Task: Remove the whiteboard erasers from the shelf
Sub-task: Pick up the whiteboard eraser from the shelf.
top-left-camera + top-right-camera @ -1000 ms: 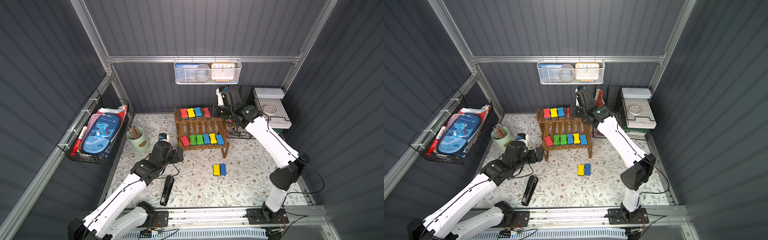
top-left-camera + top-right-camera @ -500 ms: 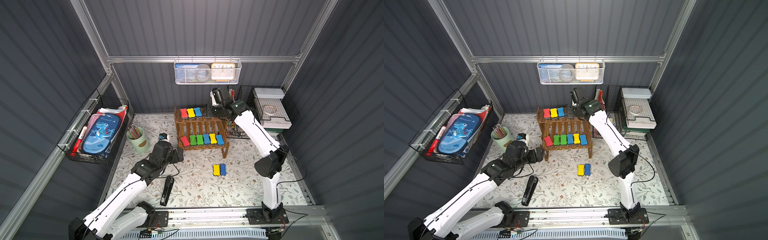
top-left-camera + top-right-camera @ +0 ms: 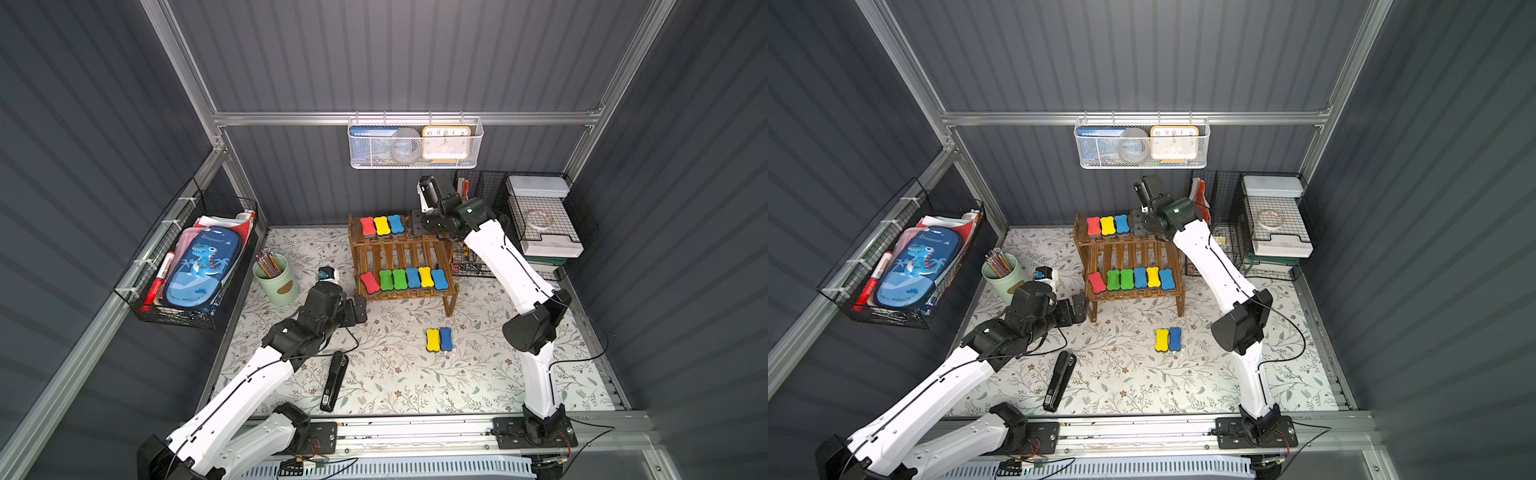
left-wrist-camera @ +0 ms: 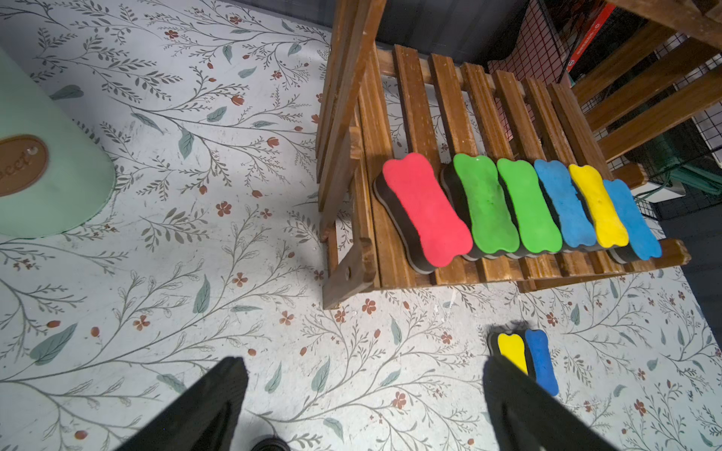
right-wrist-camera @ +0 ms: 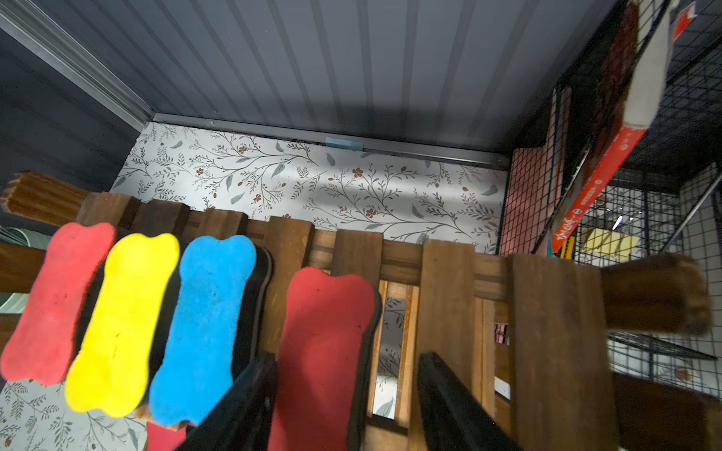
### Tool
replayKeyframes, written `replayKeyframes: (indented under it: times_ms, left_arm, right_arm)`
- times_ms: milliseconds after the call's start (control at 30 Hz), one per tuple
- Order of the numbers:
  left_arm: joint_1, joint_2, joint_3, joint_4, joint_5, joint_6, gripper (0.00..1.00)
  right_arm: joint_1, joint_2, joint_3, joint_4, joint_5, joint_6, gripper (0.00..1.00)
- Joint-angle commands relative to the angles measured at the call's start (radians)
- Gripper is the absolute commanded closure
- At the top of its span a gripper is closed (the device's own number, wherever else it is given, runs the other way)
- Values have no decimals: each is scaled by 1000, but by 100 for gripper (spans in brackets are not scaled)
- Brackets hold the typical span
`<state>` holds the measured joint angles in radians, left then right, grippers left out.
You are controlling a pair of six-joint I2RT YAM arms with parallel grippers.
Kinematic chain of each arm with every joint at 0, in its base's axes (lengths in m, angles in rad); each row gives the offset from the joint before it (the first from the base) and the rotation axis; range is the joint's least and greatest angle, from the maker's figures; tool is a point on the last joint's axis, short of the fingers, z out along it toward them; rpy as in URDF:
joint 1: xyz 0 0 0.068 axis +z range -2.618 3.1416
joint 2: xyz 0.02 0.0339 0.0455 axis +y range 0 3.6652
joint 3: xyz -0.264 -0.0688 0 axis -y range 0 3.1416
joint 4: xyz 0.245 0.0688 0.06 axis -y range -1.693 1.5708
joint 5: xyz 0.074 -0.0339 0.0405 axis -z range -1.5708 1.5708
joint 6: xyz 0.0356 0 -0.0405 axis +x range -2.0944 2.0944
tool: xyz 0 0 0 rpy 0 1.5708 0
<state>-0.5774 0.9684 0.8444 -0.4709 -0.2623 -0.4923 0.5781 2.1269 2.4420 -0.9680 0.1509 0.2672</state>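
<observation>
The brown slatted shelf stands at the back of the mat. In both top views its upper tier shows red, yellow and blue whiteboard erasers. A fourth, red eraser lies beside them between the jaws of my right gripper, which is open. One finger is against its side and the other stands a gap away. The lower tier carries several erasers in a row. A yellow and a blue eraser lie on the mat. My left gripper hovers open over the mat, left of the shelf.
A green pencil cup stands left of the shelf. A black stapler lies near the front. The black wire-mesh organiser with trays fills the back right corner. A wire basket with a blue pencil case hangs on the left wall.
My right arm folded its elbow inward and brought its gripper left and down onto the upper tier, around the fourth eraser. The left arm has not moved.
</observation>
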Motion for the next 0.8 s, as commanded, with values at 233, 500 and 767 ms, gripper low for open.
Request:
replayKeyframes:
  times_ms: [233,500,767]
  left_arm:
    - [-3,-16,-20,5,-8,12,1]
    - [-4,-15,-13,-2,-7,17,1]
    - [-4,-21,-9,-11,-8,18,1]
  right_arm:
    - [13,53,40,-49,40,-19,41]
    - [8,5,-5,-2,53,-8,58]
    - [8,-66,-84,77,34,18,85]
